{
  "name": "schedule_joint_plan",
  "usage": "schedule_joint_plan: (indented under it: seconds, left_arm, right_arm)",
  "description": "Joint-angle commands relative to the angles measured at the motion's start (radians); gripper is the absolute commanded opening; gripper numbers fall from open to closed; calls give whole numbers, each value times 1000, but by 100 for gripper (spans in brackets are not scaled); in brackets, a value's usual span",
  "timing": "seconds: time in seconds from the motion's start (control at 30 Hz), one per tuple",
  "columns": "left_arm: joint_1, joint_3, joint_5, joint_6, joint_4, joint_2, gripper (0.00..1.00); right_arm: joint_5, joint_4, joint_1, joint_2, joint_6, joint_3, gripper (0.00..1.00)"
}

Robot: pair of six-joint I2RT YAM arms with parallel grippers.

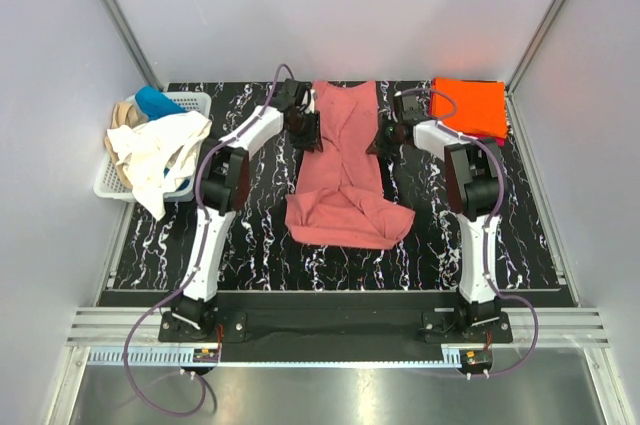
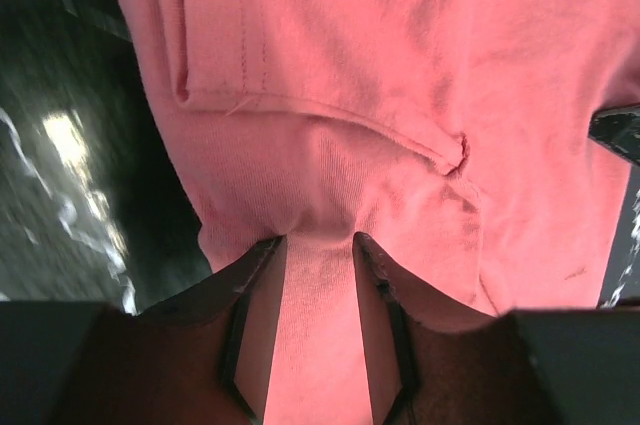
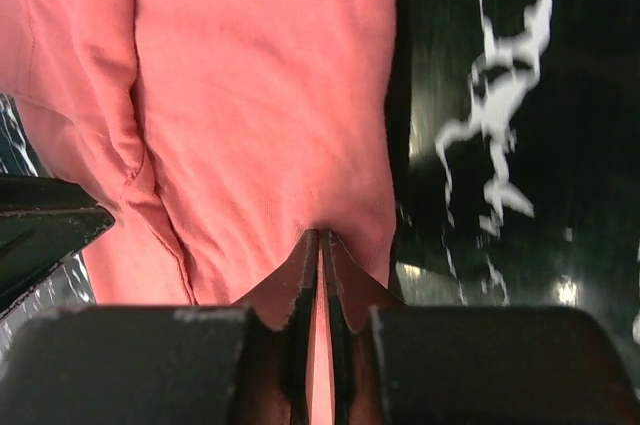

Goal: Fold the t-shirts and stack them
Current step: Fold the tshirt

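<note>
- At the shirt's right edge, right gripper (image 3: 320, 240): jaws pinched tight on a thin fold of the dusty salmon-pink soft cloth t-shirt (image 3: 260, 95).
- Opposite edge, left gripper (image 2: 318, 245): jaws part-way apart, cloth between them; cannot tell if it is clamped.
- Shirt lies lengthwise mid-table on the black marbled tabletop (image 1: 250, 245), between the arms.
- Judgement: confirm the left hold, then lift both edges evenly so the fold runs straight.

Both arms reach forward, elbows raised, wrists turned inward toward each other. The left gripper (image 1: 305, 131) is at one edge of the salmon-pink t-shirt (image 1: 345, 165), jaws part-way apart. The right gripper (image 1: 384, 137) clamps its opposite edge, jaws almost touching.
</note>
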Motion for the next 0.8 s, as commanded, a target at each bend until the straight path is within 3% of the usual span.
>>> schedule_joint_plan:
  seconds: [0.0,0.1,0.2,0.43,0.57,0.7,0.77]
  left_arm:
    - [31,110,46,6,1,71,40]
    - [46,148,113,-7,-24,37,41]
    - [50,53,81,3,-31,-125,43]
    - [47,-428,-6,-8,-9,-534,45]
    - [76,-759,-5,-42,82,-641,49]
    - [93,-912,11,-71,154,-701,51]
    - [93,-973,89,-101,218,-704,54]
  right_arm:
    - [67,-1,5,65,-15,116,11]
    - [59,-104,5,76,-67,244,13]
    - [80,-249,10,1,-94,259,20]
    - [110,-273,111,-359,-66,-106,20]
    - [137,-233,242,-479,-60,-274,11]
    - [154,-147,338,-553,-31,-419,4]
    - [148,-104,359,-551,-38,-447,4]
